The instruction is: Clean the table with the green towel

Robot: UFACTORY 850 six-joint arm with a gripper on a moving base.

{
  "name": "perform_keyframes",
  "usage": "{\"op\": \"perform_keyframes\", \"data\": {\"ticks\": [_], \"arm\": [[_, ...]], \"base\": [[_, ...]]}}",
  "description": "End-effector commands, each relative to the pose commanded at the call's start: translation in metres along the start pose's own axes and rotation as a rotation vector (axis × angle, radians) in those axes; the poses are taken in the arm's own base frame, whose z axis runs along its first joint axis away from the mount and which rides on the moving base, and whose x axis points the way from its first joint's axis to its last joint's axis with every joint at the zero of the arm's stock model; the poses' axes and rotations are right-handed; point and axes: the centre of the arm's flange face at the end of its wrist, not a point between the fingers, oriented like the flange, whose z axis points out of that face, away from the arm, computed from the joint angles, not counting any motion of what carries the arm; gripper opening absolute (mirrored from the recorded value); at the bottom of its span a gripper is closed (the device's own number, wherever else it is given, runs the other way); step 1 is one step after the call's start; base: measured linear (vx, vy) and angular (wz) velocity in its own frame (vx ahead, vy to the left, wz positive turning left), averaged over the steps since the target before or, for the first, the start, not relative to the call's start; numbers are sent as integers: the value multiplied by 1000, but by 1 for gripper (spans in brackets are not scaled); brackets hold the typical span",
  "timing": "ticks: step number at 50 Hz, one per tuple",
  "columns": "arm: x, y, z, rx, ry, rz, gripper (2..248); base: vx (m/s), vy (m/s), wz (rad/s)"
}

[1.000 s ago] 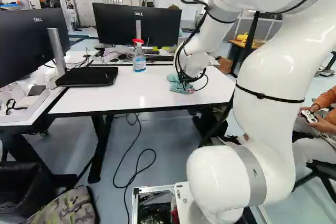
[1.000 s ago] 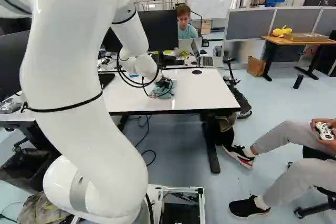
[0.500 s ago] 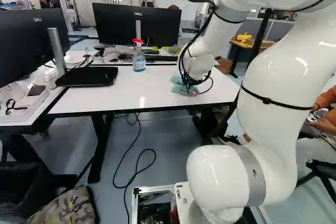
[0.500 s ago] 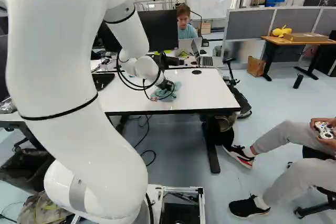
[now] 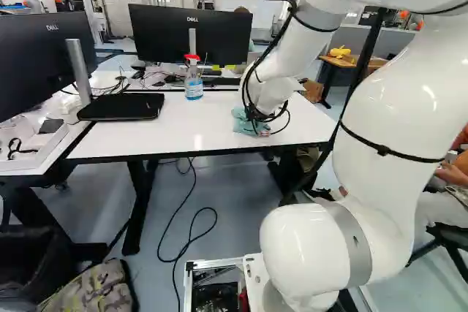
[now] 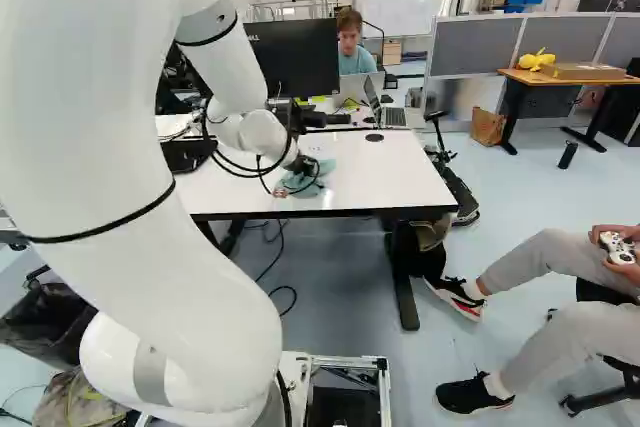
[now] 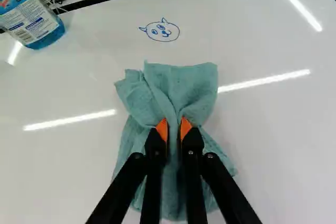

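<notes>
A spray bottle [image 5: 194,84] stands on the counter [image 5: 161,133], left of the green towel [image 7: 181,82] in the left base view. A blue drawn face [image 7: 163,31] lies ahead of the towel. The fingers [image 7: 153,142] pinch the towel narrowly; cloth spreads ahead, beneath and beside them.

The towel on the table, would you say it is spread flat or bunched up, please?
Bunched up: the towel is pinched into a ridge in the end effector, with folds running out over the table.
</notes>
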Motion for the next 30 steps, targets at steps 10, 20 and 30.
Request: {"op": "perform_keyframes", "data": {"ticks": [10,20,30], "arm": [[2,-15,-10,28,18,-25,48],[7,-27,-19,50,41,-41,48],[10,-38,-27,71,59,-58,48]], "base": [[0,0,0],[0,0,0],[0,0,0]]}}
